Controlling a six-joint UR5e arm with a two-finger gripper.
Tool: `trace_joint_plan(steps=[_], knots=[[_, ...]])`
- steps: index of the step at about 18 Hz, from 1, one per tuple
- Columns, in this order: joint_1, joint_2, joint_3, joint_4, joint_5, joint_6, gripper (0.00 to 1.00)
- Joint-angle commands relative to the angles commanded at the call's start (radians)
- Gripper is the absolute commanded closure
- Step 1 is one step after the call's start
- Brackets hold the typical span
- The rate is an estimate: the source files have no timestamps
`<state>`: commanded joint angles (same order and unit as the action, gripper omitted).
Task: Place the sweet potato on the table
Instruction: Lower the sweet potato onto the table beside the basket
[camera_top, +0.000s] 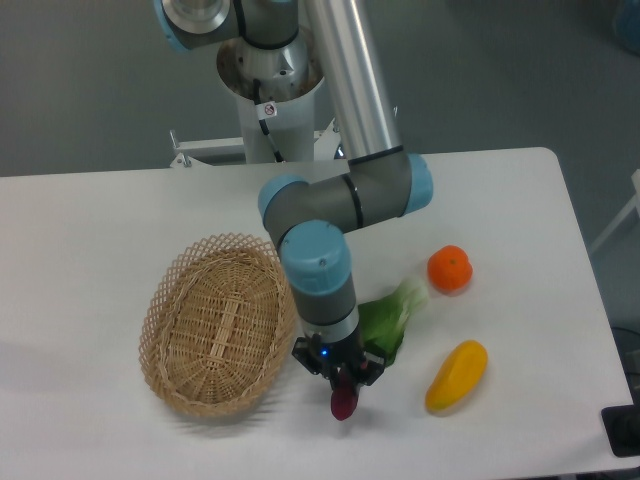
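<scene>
the sweet potato (343, 402) is held end-down between the closed fingers of the gripper (341, 383), near the table (90, 220)'s front edge, just right of the wicker basket (218, 322). a leafy green (385, 318) lies behind the gripper. bare white surface is seen between the tuber and the yellow vegetable (456, 375); an orange fruit (450, 269) sits farther back.

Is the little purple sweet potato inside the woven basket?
No, the slender purple sweet potato hangs in the gripper, right of the oval wicker basket.
</scene>
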<state>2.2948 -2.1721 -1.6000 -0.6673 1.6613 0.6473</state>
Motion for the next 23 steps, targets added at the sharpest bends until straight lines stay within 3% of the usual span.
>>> trace_joint_plan(steps=[6, 7, 8, 9, 17, 21, 23], knots=[[-0.006, -0.012, -0.005, 0.002, 0.006, 0.002, 0.67], [-0.006, -0.012, 0.001, 0.0, 0.006, -0.002, 0.51], [-0.006, -0.009, 0.002, 0.0, 0.006, -0.005, 0.18], [-0.006, -0.006, 0.002, 0.0, 0.008, -0.003, 0.01], [-0.002, 0.04, 0.08, -0.002, 0.011, -0.021, 0.0], [0.054, 0.084, 0.172, -0.009, 0.008, -0.003, 0.0], [0.096, 0.126, 0.176, -0.009, 0.009, 0.043, 0.0]])
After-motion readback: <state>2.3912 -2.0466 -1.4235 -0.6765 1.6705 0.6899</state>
